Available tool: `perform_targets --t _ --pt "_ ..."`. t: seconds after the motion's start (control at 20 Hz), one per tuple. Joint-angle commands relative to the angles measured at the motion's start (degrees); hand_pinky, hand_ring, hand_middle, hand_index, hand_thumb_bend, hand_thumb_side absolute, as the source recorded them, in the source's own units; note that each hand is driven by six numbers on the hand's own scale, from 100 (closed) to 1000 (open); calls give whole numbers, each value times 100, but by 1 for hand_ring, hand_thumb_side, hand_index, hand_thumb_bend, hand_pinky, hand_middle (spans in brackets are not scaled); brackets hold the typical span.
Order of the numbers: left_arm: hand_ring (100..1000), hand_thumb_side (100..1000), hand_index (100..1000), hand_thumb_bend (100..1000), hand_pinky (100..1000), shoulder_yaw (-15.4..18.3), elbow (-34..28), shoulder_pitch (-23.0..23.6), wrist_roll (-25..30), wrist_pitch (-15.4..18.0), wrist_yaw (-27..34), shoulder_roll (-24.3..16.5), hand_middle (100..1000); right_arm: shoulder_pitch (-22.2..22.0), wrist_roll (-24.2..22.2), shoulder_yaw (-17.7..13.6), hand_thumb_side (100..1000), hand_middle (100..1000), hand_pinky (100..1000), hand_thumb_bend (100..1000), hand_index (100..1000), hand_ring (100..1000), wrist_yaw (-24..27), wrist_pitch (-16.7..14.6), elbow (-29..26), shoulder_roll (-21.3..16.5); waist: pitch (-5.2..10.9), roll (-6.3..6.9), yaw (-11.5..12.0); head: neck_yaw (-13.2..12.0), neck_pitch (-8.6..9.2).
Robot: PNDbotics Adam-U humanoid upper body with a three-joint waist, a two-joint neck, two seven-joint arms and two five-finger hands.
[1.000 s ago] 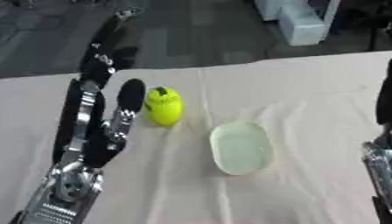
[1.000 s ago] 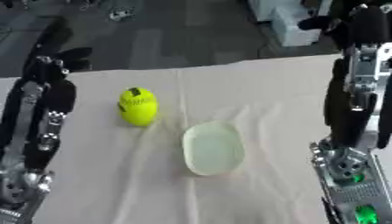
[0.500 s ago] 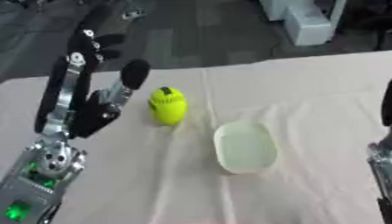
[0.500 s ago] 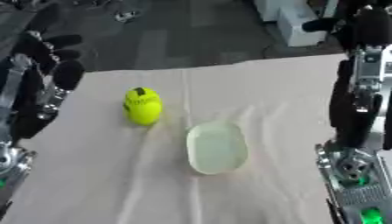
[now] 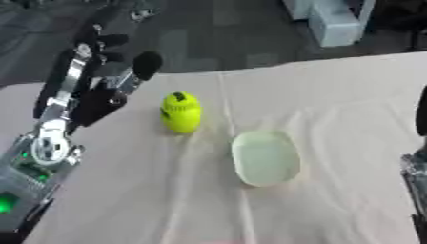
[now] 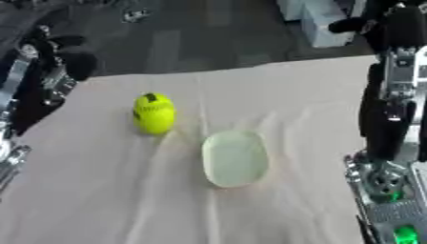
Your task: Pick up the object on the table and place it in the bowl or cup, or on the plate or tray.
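A yellow-green ball with a dark printed mark stands on the cream cloth, left of centre. Just right of it and nearer to me lies a pale green rounded-square tray (image 5: 265,157), with nothing in it. My left hand (image 5: 106,81) hovers left of the yellow object, a short gap away, fingers straight and pointing up and away, holding nothing. My right hand (image 6: 392,28) is raised at the right edge, far from both things; its fingers and wrist show.
The cloth-covered table (image 5: 333,95) reaches to a far edge with dark floor behind it. A white box (image 5: 330,21) stands on the floor at the upper right. Wrinkles run through the cloth around the tray.
My left arm has swung out to the left and back from the yellow object. The whole picture has shifted a little, so the camera moved. Object and tray stay put.
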State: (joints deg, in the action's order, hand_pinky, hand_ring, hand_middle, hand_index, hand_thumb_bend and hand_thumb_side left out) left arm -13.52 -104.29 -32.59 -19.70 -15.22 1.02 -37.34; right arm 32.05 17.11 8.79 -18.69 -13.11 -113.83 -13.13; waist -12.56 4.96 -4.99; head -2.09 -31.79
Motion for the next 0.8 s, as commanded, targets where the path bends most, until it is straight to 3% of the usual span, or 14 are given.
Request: perform_targets --t 0.05,0.35,0.8 --pt "854 857 1000 765 732 -45 366 -211 158 125 271 -200 1000 17 -33 2 1000 901 577 100 939 836 21 -4 -76 -49 107 -9 -14 -49 -38" --pt "840 875 1000 740 718 -120 1030 -464 272 412 449 -98 1000 10 -46 8 1000 901 575 100 939 836 27 2 -76 -40 99 1 -48 -53 -66" --pt "838 889 1000 738 724 -309 1624 -667 417 530 179 33 1000 24 -49 16 1000 900 574 100 938 835 37 1 -76 -26 72 12 -104 -75 -53"
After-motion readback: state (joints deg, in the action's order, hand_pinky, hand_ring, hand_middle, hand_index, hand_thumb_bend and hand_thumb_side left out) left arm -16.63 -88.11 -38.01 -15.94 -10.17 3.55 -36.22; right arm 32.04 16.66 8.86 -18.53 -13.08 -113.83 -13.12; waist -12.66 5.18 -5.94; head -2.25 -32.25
